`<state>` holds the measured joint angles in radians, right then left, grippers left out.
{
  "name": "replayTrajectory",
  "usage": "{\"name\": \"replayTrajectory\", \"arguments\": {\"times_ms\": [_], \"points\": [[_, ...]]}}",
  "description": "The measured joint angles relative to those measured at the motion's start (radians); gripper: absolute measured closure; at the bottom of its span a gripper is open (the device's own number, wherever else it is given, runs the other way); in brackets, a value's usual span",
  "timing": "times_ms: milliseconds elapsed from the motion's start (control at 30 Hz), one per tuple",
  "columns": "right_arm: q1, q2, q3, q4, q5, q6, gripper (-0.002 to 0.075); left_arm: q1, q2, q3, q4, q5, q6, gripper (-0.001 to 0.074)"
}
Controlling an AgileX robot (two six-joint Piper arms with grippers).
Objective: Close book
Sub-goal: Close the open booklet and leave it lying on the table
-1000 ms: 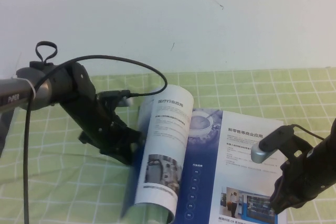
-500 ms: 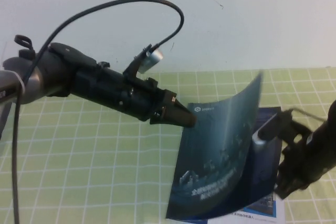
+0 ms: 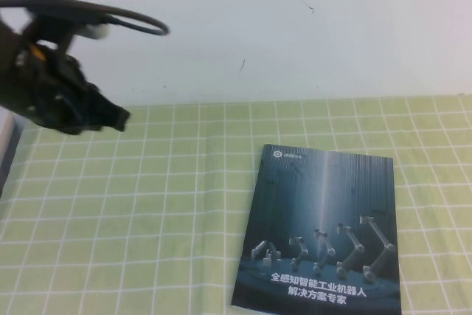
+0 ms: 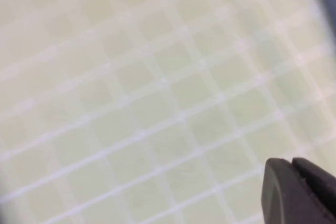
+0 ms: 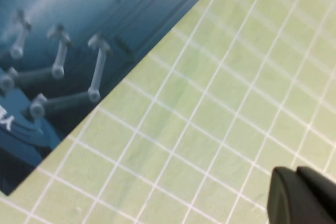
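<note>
Left gripper hangs above the far left corner of the cloth, well apart from the book. It shows only as a dark blur, so I cannot tell whether it is spread or pressed together. Right gripper is out of the high view. Its wrist view puts it over bare cloth near one corner of the book, and its state cannot be told either.

Book lies shut and flat, cover up, toward the near right of the cloth, with its near edge running out of the high view. Closing looks done.

Two risks remain, as I judge it. Nothing presses on the thin, glossy cover, so it may spring open along the spine. And the right arm, being close, could catch the book's edge or rumple the cloth and shift it.
</note>
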<state>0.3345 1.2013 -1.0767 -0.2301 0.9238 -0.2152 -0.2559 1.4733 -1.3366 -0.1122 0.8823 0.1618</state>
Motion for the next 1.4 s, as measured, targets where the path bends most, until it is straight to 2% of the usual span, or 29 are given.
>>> {"name": "replayTrajectory", "arguments": {"times_ms": [200,500,700,867,1033,1400], "points": [[0.0,-0.297,0.211,0.008,-0.093,0.032,0.0729,0.002,-0.301,0.218,0.138,-0.208,-0.108,0.0738],[0.0,-0.654,0.588,0.069,-0.296,0.062,0.0729,0.002,-0.699,0.716,0.17,-0.496,-0.127,0.0738],[0.0,-0.775,0.706,0.164,-0.272,0.062,0.0729,0.002,-0.892,0.965,0.182,-0.701,-0.117,0.0738],[0.0,-0.785,0.727,0.196,-0.263,0.062,0.0729,0.002,-0.991,1.045,0.182,-0.732,-0.119,0.0738],[0.0,-0.785,0.727,0.198,-0.263,0.062,0.0729,0.002,-1.002,1.092,0.152,-0.73,-0.128,0.0738],[0.0,-0.785,0.727,0.203,-0.263,0.062,0.0729,0.002,-1.002,1.118,0.142,-0.627,-0.13,0.0738]]}}
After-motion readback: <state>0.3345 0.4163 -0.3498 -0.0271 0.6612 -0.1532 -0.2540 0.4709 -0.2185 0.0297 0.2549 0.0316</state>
